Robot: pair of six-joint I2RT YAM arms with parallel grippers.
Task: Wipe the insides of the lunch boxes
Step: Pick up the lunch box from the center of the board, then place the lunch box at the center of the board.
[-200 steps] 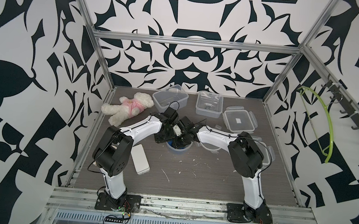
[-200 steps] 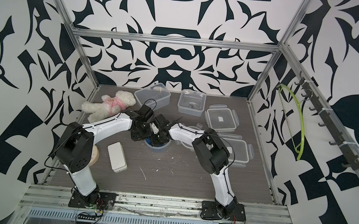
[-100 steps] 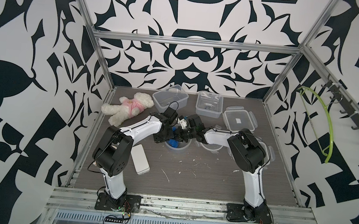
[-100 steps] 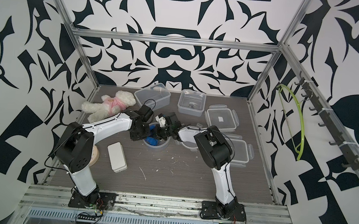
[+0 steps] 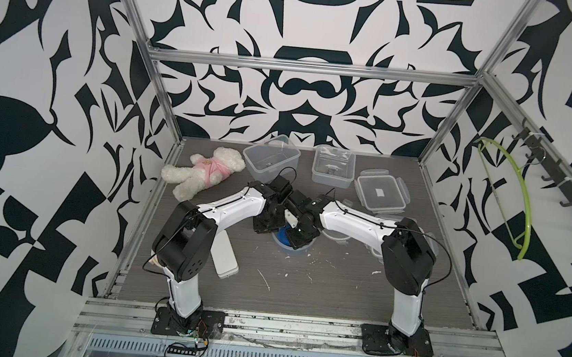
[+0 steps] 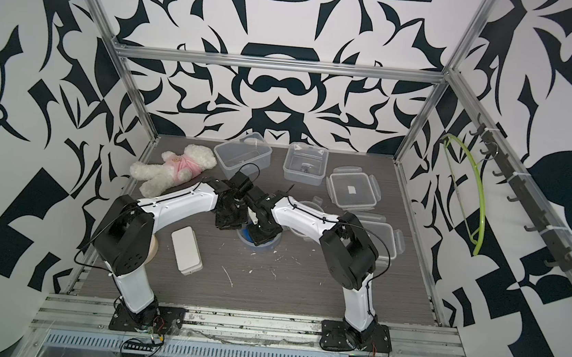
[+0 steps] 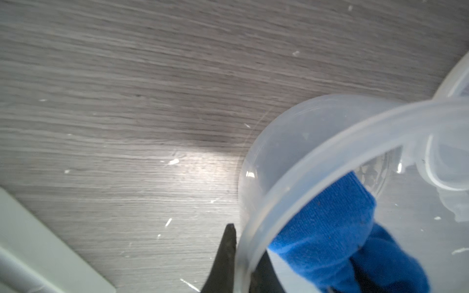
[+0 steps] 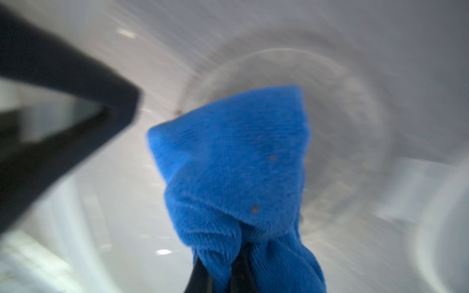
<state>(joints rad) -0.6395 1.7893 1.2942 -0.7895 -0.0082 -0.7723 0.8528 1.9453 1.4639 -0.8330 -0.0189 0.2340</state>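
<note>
Your table (image 5: pixel 302 295): rectangular lunch boxes (image 5: pixel 271 162), lids off, near back edge. Round lunch box (image 7: pixel 330 142) mid-table, between arms. Blue cloth (image 8: pixel 233 157) inside it. Your left gripper (image 7: pixel 243 256) pinches box wall; right gripper (image 8: pixel 220 276) clamped on cloth.
</note>
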